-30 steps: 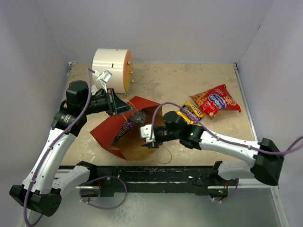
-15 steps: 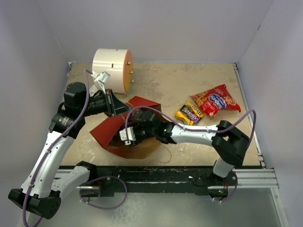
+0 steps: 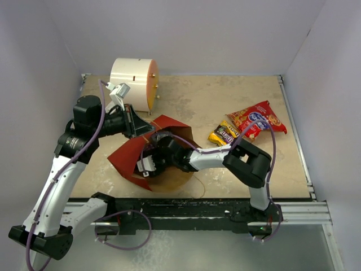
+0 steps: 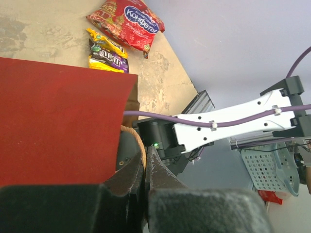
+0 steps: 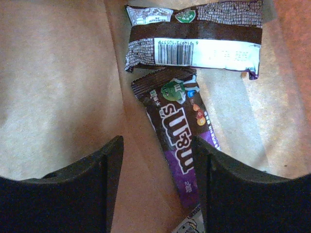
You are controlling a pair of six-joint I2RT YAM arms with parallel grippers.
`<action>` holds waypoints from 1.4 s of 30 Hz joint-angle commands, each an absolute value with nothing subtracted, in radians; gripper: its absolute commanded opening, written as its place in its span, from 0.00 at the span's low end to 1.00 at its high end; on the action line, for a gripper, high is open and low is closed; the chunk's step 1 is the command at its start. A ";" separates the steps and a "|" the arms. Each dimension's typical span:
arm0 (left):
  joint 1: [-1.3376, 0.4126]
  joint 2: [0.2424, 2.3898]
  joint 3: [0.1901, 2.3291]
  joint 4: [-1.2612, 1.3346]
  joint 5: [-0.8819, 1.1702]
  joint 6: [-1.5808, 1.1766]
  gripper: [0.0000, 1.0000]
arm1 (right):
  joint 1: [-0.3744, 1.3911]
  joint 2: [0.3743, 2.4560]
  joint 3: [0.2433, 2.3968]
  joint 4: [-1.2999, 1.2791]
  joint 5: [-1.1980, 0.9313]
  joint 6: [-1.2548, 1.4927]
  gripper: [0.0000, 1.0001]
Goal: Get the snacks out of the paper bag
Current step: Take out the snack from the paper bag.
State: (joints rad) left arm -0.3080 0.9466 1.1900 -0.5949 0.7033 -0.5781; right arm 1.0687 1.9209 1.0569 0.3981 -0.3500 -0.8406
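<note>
The red paper bag (image 3: 127,157) lies on its side, its brown kraft mouth facing right. My left gripper (image 3: 137,126) is shut on the bag's twine handle; in the left wrist view its jaws (image 4: 144,162) pinch the tan twine beside the red wall (image 4: 58,121). My right gripper (image 3: 145,164) is inside the bag and open. In the right wrist view it (image 5: 158,148) stands just over a brown-purple packet (image 5: 182,145), with a barcode packet (image 5: 194,39) beyond. A red snack bag (image 3: 256,118) and a yellow-purple packet (image 3: 224,134) lie on the table to the right.
A white-and-orange cylinder (image 3: 134,82) stands at the back left, close behind the left gripper. The right arm (image 3: 214,155) stretches across the bag's mouth. Walls close the table on three sides.
The right arm has swung left and its gripper has gone from the bag's mouth deep into the bag. The left gripper keeps its hold on the twine handle.
</note>
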 commanded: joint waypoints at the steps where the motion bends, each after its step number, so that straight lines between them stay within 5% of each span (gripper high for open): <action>1: -0.308 0.958 1.231 -0.582 0.736 -0.547 0.00 | 1.068 1.967 1.141 0.458 -0.328 -0.850 0.66; 18: -0.308 1.041 1.292 -0.607 0.799 -0.449 0.00 | 1.052 2.160 1.304 0.445 -0.210 -0.835 0.68; 42: -0.310 1.037 1.308 -0.676 0.652 -0.424 0.00 | 1.032 2.102 1.348 0.361 -0.204 -0.806 0.24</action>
